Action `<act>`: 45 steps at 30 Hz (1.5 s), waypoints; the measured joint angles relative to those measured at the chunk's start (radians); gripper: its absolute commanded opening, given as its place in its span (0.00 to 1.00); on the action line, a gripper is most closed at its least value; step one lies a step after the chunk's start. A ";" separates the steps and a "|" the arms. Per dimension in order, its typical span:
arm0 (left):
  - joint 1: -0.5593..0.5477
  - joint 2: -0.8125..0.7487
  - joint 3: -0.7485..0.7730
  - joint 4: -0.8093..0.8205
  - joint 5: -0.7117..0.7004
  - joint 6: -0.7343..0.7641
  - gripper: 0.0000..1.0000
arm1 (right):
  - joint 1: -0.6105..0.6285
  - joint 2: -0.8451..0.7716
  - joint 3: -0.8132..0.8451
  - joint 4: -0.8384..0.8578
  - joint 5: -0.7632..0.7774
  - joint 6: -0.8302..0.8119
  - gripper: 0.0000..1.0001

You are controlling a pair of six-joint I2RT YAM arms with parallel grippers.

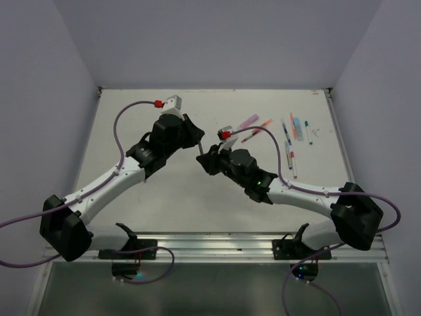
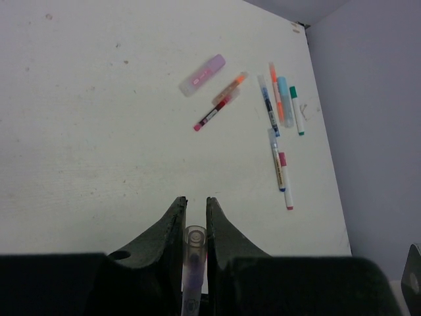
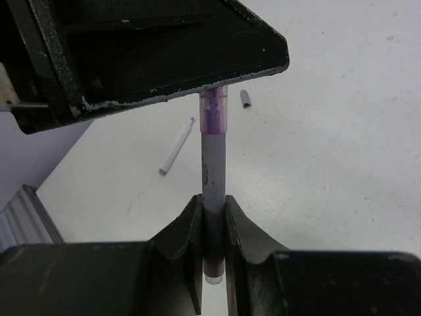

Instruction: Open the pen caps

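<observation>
Pen (image 3: 212,164) held roughly upright above the middle of the table (image 1: 197,210), between both claws. The left gripper (image 2: 195,204) is pinched tight on its purple cap (image 3: 214,112); the right gripper (image 3: 214,205) clamps the grey barrel. Other pens (image 1: 289,135) lie toward the far right corner.

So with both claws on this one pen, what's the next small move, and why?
Probably pull the two apart lengthwise: the left claw grips the purple cap, the right claw clamps the pen by its barrel, and the cap looks fully seated.
</observation>
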 measured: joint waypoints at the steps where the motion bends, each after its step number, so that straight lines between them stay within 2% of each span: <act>1: 0.004 0.000 0.003 0.000 0.004 0.000 0.00 | 0.000 0.002 -0.004 0.013 0.000 0.003 0.00; 8: 0.023 0.007 0.034 -0.008 0.002 0.010 0.00 | -0.007 0.032 -0.013 0.108 -0.010 0.023 0.00; 20: 0.071 0.098 0.197 -0.164 0.069 0.041 0.00 | -0.021 0.062 -0.045 0.238 0.005 0.041 0.00; 28: 0.079 0.101 0.219 -0.182 0.082 0.027 0.00 | -0.021 0.076 -0.060 0.299 0.005 0.043 0.00; 29: 0.080 0.101 0.219 -0.167 0.058 0.022 0.00 | -0.020 0.079 -0.060 0.287 -0.004 0.044 0.00; 33: 0.174 0.100 0.298 0.118 -0.097 -0.010 0.00 | 0.059 0.135 -0.146 0.114 -0.096 0.045 0.00; 36: 0.203 0.088 0.380 0.259 -0.173 -0.009 0.00 | 0.090 0.183 -0.193 -0.017 -0.141 0.046 0.00; 40: 0.197 0.069 0.432 0.336 -0.187 0.001 0.00 | 0.084 0.180 -0.200 -0.060 -0.146 0.049 0.00; 45: 0.213 0.050 0.407 0.307 -0.161 0.031 0.00 | 0.080 0.145 -0.172 -0.081 -0.142 0.055 0.00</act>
